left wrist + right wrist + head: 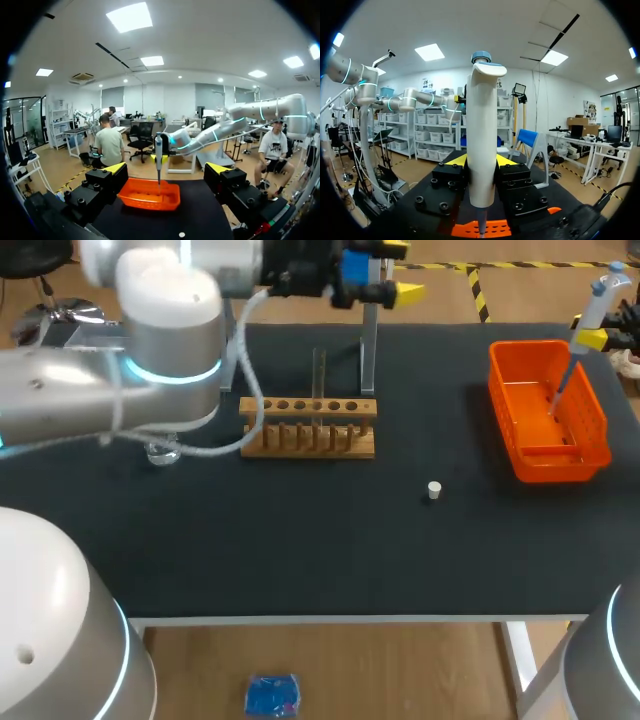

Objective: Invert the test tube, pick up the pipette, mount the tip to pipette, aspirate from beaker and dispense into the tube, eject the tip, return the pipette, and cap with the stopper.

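Right wrist view shows right tool (481, 162) clamping the white, blue-capped pipette (481, 135) upright; left tool (166, 169) released.

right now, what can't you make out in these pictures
Beaker: head view, mostly hidden under the left arm; contents unseen.
Pipette end: too thin in head view, cut off by the rim in right wrist view, so tip on or off is unclear.
Test tube: liquid inside too faint in head view.

A dark worktop (300, 560) stands on a wood-toned floor (350, 670) marked with yellow-and-black tape (478, 292), under bright ceiling light panels (130, 16).
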Controlling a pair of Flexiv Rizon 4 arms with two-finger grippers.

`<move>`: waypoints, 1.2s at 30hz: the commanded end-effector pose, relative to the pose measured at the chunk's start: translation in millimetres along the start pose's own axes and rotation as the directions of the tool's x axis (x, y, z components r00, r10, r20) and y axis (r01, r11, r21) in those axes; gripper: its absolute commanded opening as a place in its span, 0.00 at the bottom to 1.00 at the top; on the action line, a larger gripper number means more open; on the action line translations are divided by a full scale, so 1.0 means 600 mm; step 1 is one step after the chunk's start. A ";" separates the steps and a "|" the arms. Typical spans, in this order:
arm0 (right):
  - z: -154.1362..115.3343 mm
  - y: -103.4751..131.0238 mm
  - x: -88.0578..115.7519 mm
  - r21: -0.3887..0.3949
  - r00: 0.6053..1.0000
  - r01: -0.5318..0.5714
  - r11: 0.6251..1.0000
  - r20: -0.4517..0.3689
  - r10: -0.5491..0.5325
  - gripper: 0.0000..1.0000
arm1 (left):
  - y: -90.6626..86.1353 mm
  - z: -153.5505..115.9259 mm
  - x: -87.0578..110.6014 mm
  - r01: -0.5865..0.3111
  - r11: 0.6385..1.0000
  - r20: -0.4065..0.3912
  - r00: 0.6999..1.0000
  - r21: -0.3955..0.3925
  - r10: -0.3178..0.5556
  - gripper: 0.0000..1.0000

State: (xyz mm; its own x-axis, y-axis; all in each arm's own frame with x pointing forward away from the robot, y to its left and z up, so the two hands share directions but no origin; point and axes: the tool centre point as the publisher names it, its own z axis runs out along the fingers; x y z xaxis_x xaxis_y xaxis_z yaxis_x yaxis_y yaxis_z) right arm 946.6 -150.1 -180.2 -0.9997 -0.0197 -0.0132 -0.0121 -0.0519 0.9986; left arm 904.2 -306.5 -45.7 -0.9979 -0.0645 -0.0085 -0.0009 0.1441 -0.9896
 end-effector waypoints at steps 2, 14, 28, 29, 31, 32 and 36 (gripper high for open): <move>-0.002 0.001 -0.001 0.002 1.000 0.000 1.000 -0.003 0.000 0.00 | -0.025 0.129 -0.029 0.009 1.000 -0.019 1.000 -0.028 -0.010 1.00; -0.002 0.001 -0.001 0.002 1.000 0.000 1.000 -0.003 0.000 0.00 | -0.033 0.226 -0.037 0.045 0.999 0.063 0.997 -0.030 -0.043 1.00; -0.002 0.001 -0.001 0.002 1.000 0.000 1.000 -0.003 0.000 0.00 | -0.033 0.285 -0.029 0.042 0.999 0.109 0.993 -0.011 -0.040 1.00; -0.002 0.001 -0.001 0.002 1.000 0.000 1.000 -0.003 0.000 0.00 | -0.033 0.291 -0.028 0.041 0.999 0.108 0.993 -0.011 -0.040 1.00; -0.002 0.001 -0.001 0.002 1.000 0.000 1.000 -0.003 0.000 0.00 | -0.031 0.302 -0.028 0.044 0.999 0.102 0.994 -0.010 -0.043 1.00; -0.002 0.001 -0.001 0.002 1.000 0.000 1.000 -0.003 0.000 0.00 | -0.030 0.307 -0.028 0.053 0.999 0.095 0.994 -0.005 -0.052 1.00; -0.002 0.001 -0.001 0.002 1.000 0.000 1.000 -0.003 0.000 0.00 | -0.029 0.311 -0.028 0.053 0.999 0.092 0.994 0.000 -0.053 1.00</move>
State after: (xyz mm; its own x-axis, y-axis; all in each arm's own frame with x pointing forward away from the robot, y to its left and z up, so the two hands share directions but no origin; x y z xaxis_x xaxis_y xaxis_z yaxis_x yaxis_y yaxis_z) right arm 946.6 -150.2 -180.2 -0.9997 -0.0197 -0.0131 -0.0121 -0.0518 0.9986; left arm 929.5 -480.5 -49.2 -0.9866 -0.1599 0.0323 -0.0601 0.1725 -0.9832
